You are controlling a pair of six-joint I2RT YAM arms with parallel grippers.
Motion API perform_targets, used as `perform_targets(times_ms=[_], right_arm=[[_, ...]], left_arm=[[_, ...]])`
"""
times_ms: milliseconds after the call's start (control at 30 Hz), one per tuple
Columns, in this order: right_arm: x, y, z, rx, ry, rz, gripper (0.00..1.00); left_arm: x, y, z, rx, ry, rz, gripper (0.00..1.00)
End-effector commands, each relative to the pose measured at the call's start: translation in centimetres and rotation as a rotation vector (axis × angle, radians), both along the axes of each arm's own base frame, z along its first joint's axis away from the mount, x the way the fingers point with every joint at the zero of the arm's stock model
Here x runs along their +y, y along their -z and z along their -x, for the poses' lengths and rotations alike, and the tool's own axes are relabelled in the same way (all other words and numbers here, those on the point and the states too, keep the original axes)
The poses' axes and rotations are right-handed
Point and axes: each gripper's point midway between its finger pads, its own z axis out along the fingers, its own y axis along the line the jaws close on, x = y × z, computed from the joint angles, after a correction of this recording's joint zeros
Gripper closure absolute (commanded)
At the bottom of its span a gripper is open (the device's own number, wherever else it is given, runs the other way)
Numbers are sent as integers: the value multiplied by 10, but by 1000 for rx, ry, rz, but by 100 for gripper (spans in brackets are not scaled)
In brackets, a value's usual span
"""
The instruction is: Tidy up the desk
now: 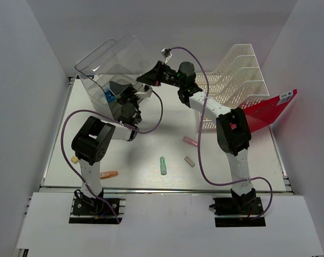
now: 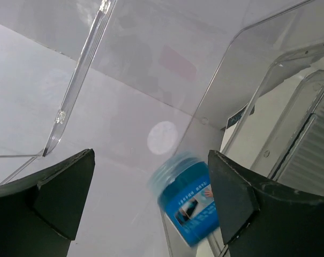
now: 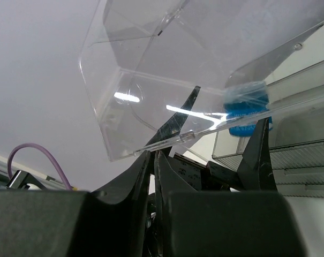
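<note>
At the far left of the desk (image 1: 167, 118), the left gripper (image 2: 151, 187) is seen reaching into the clear plastic box (image 1: 105, 64), well above the white tabletop. Its fingers (image 2: 65, 187) are spread wide, and a blue jar (image 2: 189, 201) is caught between them, blurred and touched by neither. Just to the right, the right gripper (image 3: 155, 155) is clamped on the edge of the clear flap (image 3: 151, 80), which is held tilted up over the box. Nearer the arms, an orange pen (image 1: 109, 174), a green stick (image 1: 163, 165) and a pink stick (image 1: 189, 141) are scattered on the desk. At the far right, the white file rack (image 1: 239, 75) is flanked by a red folder (image 1: 269, 110); nothing can be made out in its tiers.
</note>
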Motion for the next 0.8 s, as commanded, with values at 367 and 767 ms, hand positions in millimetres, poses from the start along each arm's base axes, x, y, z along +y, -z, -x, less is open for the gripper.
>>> perform_targets(times_ms=[367,767], right_arm=[[-8,-61,14,-144,19,-85,86],[-8,-58,11,-140,25,-78,86]], left_arm=[[1,-34,33,-168,42,94,47],[-50,-40,70,-159,217,91,63]])
